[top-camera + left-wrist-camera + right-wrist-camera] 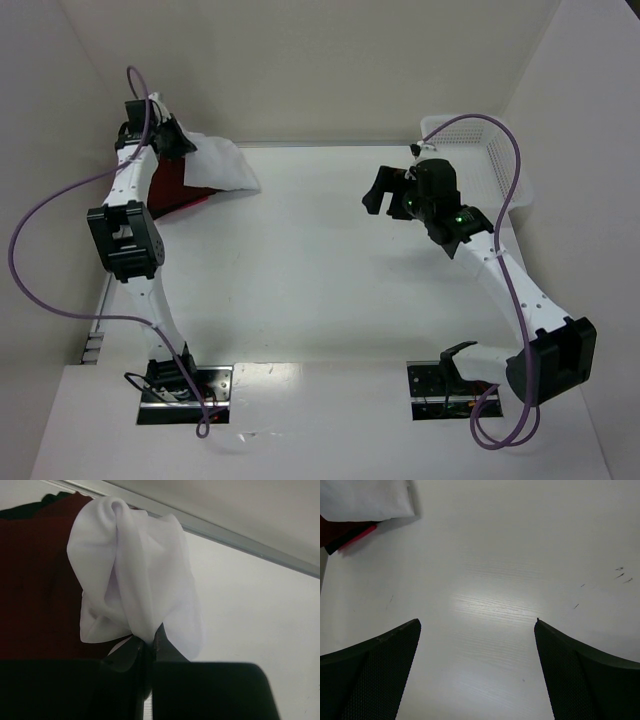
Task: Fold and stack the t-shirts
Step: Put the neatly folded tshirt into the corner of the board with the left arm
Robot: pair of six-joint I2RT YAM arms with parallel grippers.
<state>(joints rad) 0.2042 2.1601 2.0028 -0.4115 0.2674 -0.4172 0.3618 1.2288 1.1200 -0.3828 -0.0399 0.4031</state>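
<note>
Two arms are in view. The left arm (128, 235) reaches to the far left corner, and the left jaws are pinched shut on a bunched fold of the white t-shirt (135, 575). The cloth rises from the grip in soft, rounded folds (thin, smooth, unmarked). The rest of that shirt drapes to the right over the dark red t-shirts (178, 185), which lie on the surface (330, 280) close to the left wall. A brighter red edge shows along their near side.

The right arm (505, 275) is right of centre. The right jaws stand wide apart, holding nothing, over bare surface well apart from the cloth. Their inner faces are black with a fine mesh texture.

A white plastic mesh basket (500, 150) sits in the far right corner, just beyond the right arm. A purple cable (30, 215) loops beside the left arm. The surface is white, faintly grained, with a few small dark scuffs.
</note>
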